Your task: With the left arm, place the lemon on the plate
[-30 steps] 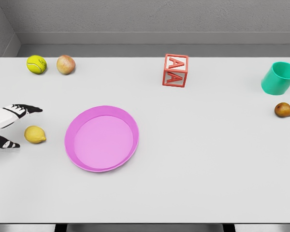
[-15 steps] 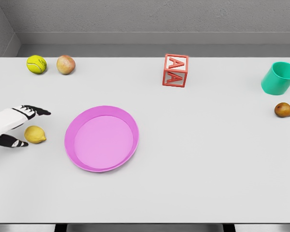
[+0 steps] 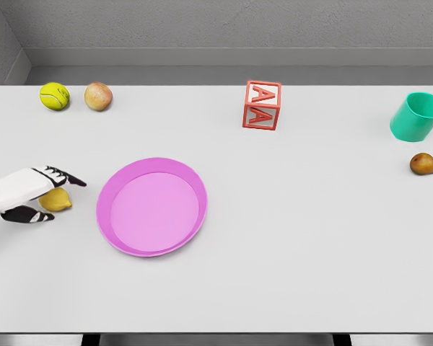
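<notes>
Yellow lemon [image 3: 58, 201] sits between the left hand's [image 3: 35, 194] spread fingers — ungrasped.

Left hand [image 3: 30, 193] of the simulated humanoid.
White, smooth shell over the palm and forearm; slender fingers [image 3: 66, 176] end in black segments and tips.

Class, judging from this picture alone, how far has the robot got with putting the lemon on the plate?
Done: the left hand has reached the lemon, fingers above it and thumb below. In hand: closing a grasp; whether it is firm cannot be told. Left: the lemon sits on the table beside the pink plate, so lifting, carrying and placing remain.
</notes>
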Robot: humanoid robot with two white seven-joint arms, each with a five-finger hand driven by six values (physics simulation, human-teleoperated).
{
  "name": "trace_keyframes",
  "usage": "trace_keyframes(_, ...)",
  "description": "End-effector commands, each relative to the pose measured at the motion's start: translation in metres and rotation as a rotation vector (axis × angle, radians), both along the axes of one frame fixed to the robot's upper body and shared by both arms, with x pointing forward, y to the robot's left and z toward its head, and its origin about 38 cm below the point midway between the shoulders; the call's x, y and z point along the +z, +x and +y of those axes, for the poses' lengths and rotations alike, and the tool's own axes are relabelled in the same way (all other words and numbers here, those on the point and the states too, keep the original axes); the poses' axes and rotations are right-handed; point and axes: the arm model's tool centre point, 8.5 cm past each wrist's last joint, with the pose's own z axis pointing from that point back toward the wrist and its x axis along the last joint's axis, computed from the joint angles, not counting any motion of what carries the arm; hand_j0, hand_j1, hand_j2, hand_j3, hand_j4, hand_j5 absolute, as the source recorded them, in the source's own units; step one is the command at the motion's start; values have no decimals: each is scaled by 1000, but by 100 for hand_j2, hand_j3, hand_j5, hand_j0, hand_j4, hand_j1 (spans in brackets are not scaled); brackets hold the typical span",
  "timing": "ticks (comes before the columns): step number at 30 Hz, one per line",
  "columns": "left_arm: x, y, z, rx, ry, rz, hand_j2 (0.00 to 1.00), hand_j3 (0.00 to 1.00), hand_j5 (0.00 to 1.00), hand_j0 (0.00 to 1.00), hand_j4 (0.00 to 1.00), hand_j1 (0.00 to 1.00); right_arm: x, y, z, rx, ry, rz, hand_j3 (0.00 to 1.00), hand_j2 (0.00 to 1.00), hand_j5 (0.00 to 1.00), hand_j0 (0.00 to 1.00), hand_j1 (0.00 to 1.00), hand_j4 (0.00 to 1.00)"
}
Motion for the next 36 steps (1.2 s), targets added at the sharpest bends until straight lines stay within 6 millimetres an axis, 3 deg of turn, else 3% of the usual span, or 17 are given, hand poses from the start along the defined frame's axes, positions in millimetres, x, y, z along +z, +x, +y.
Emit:
trace_keyframes(1,-1,-1,1,1,6,7,84,84,84,84,84,84,0,0,0,-1,0,0,100,100,100,100,100,100)
trace_keyframes(21,0,-1,7,7,29,10,77,77,77,77,77,77,0,0,0,-1,0,0,100,100,100,100,100,100)
trace_keyframes(36,1,-2,10,7,43,11,59,59,59,59,59,59,0,0,0,1,0,0,100,100,100,100,100,100)
